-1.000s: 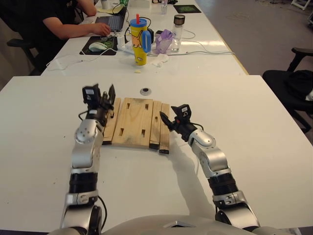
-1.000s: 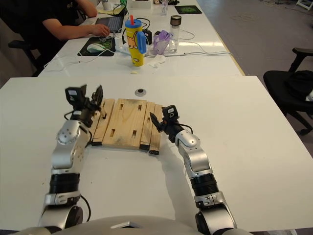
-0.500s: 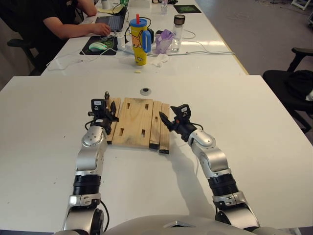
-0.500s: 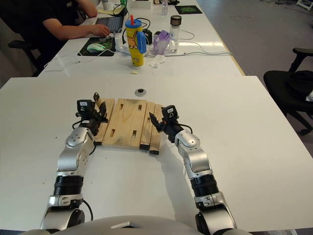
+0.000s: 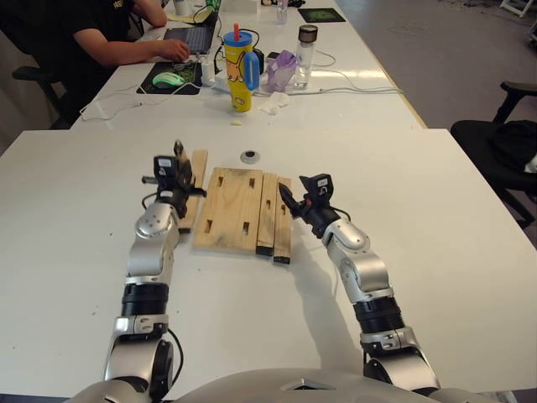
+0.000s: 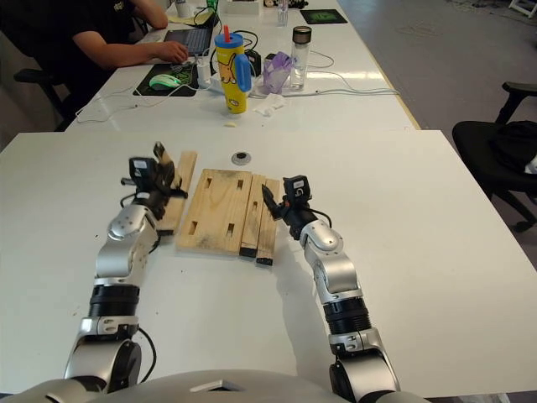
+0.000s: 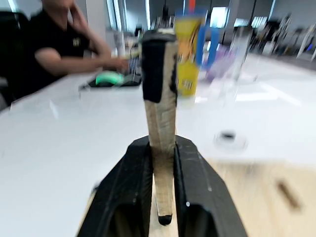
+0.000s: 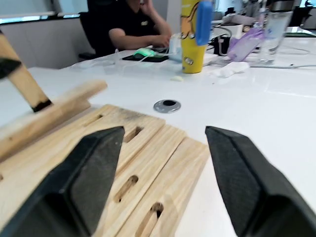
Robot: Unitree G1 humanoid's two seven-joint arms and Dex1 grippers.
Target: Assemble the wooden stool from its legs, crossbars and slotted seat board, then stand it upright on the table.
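Note:
The slotted seat board (image 5: 229,210) lies flat on the white table (image 5: 403,210). Two slotted wooden bars (image 5: 274,217) rest against its right edge, and a longer plank (image 5: 192,186) lies at an angle off its left edge. My left gripper (image 5: 175,170) hovers over that plank, shut on a short wooden bar (image 7: 159,113) with dark ends, held nearly upright. The same bar (image 8: 20,74) shows tilted, its lower end at the plank (image 8: 47,118). My right gripper (image 5: 300,192) stands open just right of the two bars, fingers (image 8: 94,173) wide apart, holding nothing.
A round cable grommet (image 5: 249,156) sits in the table just beyond the seat board. On the far table stand a yellow cup (image 5: 238,71) and a bottle (image 5: 304,54), where a person works at a laptop. Bare table lies on all sides of the parts.
My left gripper came down slightly over the pieces left of the seat board and shut on the short bar. The left plank shifted away from me. The right gripper rose slightly.

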